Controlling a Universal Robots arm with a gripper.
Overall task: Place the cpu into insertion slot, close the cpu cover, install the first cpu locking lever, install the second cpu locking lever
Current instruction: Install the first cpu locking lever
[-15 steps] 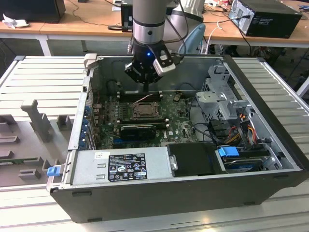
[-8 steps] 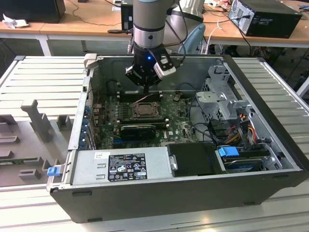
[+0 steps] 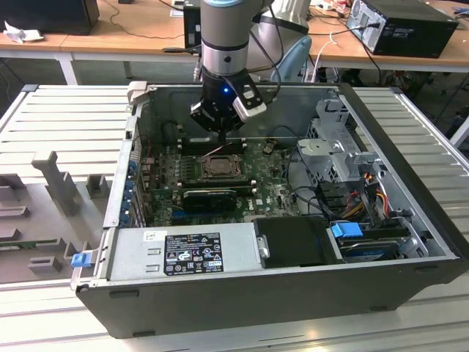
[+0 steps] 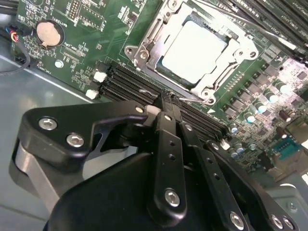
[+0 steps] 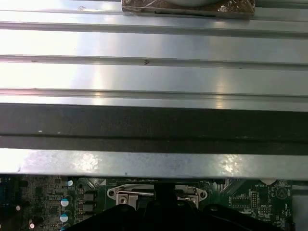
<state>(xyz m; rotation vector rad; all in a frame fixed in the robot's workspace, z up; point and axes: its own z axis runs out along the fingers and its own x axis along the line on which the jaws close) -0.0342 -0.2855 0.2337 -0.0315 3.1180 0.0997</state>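
Note:
The cpu (image 4: 192,50) lies pale and flat in the insertion slot (image 3: 218,167) on the green board. The cpu cover (image 4: 142,54), a grey metal frame, lies down around the chip, which shows through its opening. A thin wire lever (image 4: 150,91) runs along the socket edge nearest the gripper. My gripper (image 4: 169,102) hangs just over that edge with its black fingers (image 4: 166,132) pressed together and nothing seen between them. In the exterior view the gripper (image 3: 220,141) stands upright above the far side of the socket. The first wrist view catches the socket's edge (image 5: 159,194) below the case wall.
Long black memory slots (image 4: 127,83) run beside the socket, under the gripper. A coin battery (image 4: 49,32) sits on the board. A black expansion card (image 3: 209,198), the power supply (image 3: 183,253) and a drive cage (image 3: 344,158) crowd the case. The ribbed metal table (image 5: 154,48) lies beyond the case wall.

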